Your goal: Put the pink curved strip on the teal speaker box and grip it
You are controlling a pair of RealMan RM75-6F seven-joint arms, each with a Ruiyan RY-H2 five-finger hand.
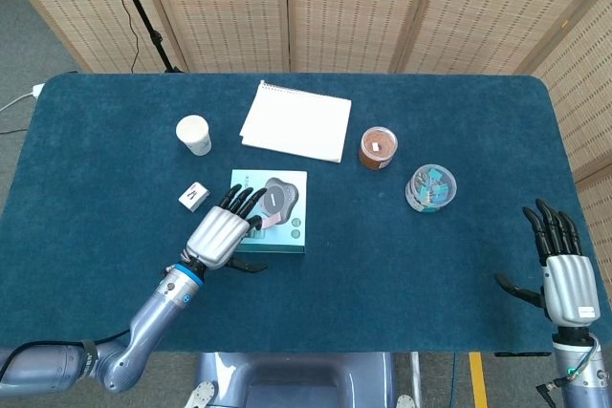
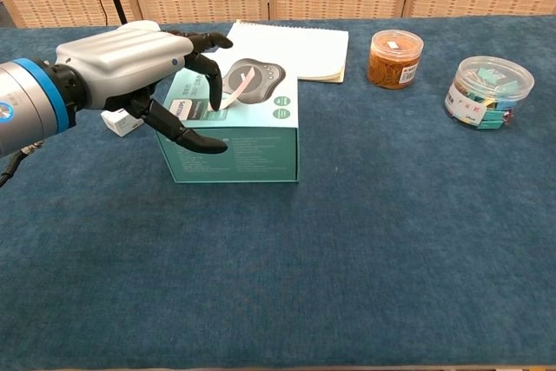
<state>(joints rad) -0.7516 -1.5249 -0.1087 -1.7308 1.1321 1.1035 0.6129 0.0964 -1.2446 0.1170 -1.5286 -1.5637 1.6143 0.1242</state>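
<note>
We see the left robot hand [image 2: 130,62] over the teal speaker box [image 2: 234,132], fingers spread, fingertips at the pink curved strip [image 2: 236,86]. Whether it pinches, we cannot tell. The right robot hand [image 1: 564,269] hangs spread, empty.

The left arm [image 1: 134,332] enters from the lower left of the head view and reaches up and to the right, a blue ring at its wrist. The left hand [image 1: 218,234] lies left of centre in that view, silver back upward, its dark fingers [image 1: 241,200] spread and pointing toward the upper right. In the chest view the same hand fills the upper left, fingers curving downward at their tips and the thumb [image 2: 184,135] stretched out below them to the right. The right hand [image 1: 564,272] stands at the lower right edge of the head view, fingers straight, apart and pointing up, thumb out to the left, holding nothing.
</note>
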